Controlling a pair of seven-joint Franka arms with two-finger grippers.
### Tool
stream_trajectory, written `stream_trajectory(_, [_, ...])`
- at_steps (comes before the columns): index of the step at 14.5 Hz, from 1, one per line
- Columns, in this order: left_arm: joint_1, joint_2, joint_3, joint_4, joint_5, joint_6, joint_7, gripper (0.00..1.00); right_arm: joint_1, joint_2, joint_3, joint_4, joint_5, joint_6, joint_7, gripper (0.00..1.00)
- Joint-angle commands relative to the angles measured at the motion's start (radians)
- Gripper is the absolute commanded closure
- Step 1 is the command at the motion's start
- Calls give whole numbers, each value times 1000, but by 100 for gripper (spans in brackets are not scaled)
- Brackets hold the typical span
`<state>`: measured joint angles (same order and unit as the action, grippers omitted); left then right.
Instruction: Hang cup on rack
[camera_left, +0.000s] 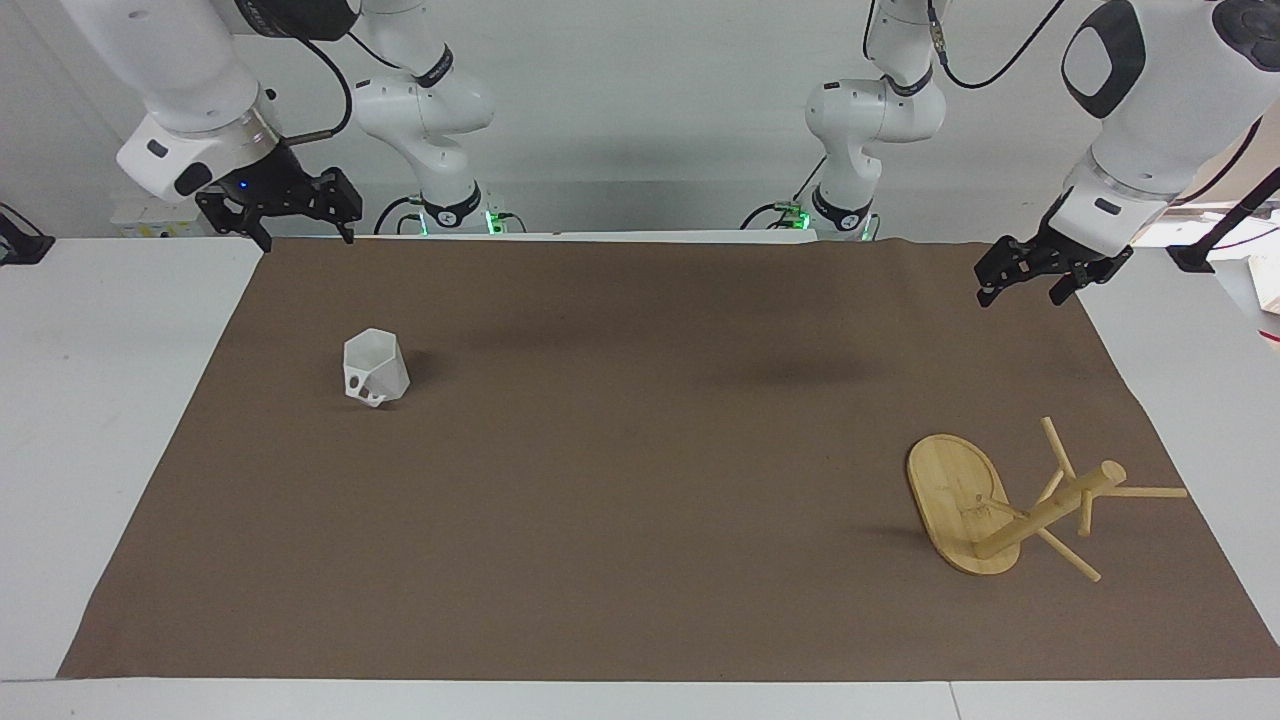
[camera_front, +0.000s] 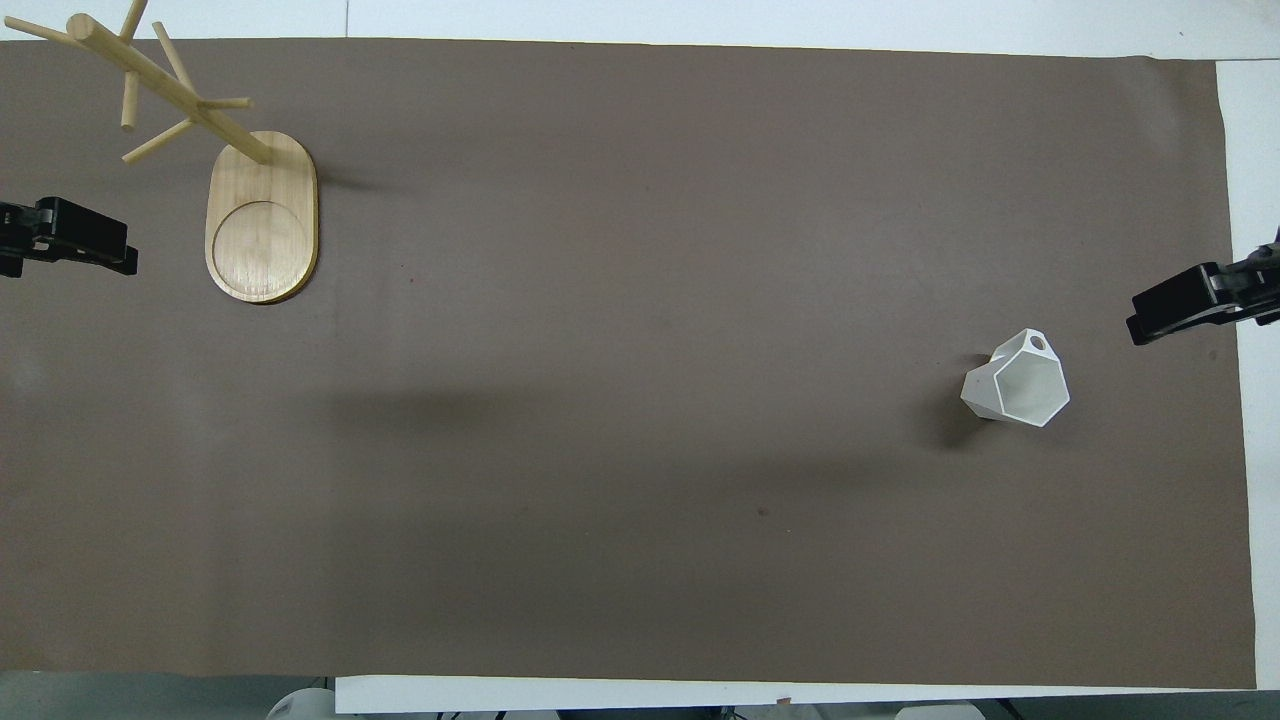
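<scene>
Looking across the table in the facing view, the small white faceted cup (camera_left: 375, 368) stands upright on the brown mat toward the right arm's end, closer to the robots' edge than to the opposite one, its blocky handle turned away from the robots. The right gripper (camera_left: 295, 222) hangs over the middle of the mat's edge at that end, fingers spread and empty, so it is much the nearer one to the cup. The left gripper (camera_left: 1030, 280) waits, parted and empty, near the middle of the mat's other end.

From overhead, the light bamboo rack (camera_front: 262, 215) stands toward the left arm's end, farther from the robots than the cup (camera_front: 1017, 381), its long oval base running away from the robots and its post at the farther end. The right gripper (camera_front: 1165, 315) shows at the mat's edge.
</scene>
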<state>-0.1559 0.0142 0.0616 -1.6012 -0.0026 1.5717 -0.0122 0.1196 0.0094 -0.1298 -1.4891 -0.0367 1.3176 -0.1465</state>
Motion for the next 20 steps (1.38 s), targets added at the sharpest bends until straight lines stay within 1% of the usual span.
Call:
stream_trajectory(1, [4, -20, -2, -22, 16, -4, 3, 0, -8, -14, 4, -26, 1, 9, -28, 0])
stream_trajectory(3, [4, -20, -2, -22, 16, -4, 3, 0, -17, -15, 2, -37, 17, 35, -242, 0])
stream_trajectory(4, [4, -20, -2, -22, 16, -4, 3, 0, -47, -17, 2, -62, 18, 55, -398, 0])
stream_trajectory(5, [4, -20, -2, -22, 16, -6, 3, 0, -76, -17, 2, -72, 18, 102, -562, 0])
stream_trajectory(6, [4, -20, -2, -22, 16, -6, 3, 0, -103, -6, 2, -82, 27, 127, -688, 0])
stream_trajectory(7, [4, -20, -2, -22, 16, -4, 3, 0, -148, 10, 1, -88, 81, 152, -835, 0])
stream_trajectory(9, [4, -20, -2, -22, 16, -4, 3, 0, -228, 33, 1, -147, 208, 230, -1084, 0])
stream_trajectory(10, [4, -20, -2, -22, 16, -6, 3, 0, -262, 55, 1, -169, 272, 248, -1190, 0])
stream_trajectory(11, [4, -20, -2, -22, 16, -6, 3, 0, -296, 84, 1, -180, 332, 255, -1285, 0])
stream_trajectory(14, [4, -20, -2, -22, 16, -4, 3, 0, -418, 211, 1, -184, 490, 253, -1545, 0])
stream_trajectory(15, [4, -20, -2, -22, 16, -6, 3, 0, -460, 231, 2, -210, 521, 253, -1608, 0])
stream_trajectory(16, [4, -20, -2, -22, 16, -4, 3, 0, -501, 241, 2, -268, 558, 259, -1730, 0])
stream_trajectory(17, [4, -20, -2, -22, 16, -6, 3, 0, -540, 254, 1, -334, 631, 267, -1871, 0])
stream_trajectory(18, [4, -20, -2, -22, 16, -6, 3, 0, -570, 288, 1, -389, 712, 281, -2007, 0])
stream_trajectory(19, [4, -20, -2, -22, 16, -6, 1, 0, -578, 294, 1, -430, 754, 284, -2101, 0])
stream_trajectory(20, [4, -20, -2, -22, 16, -6, 3, 0, -580, 291, 1, -453, 767, 284, -2149, 0])
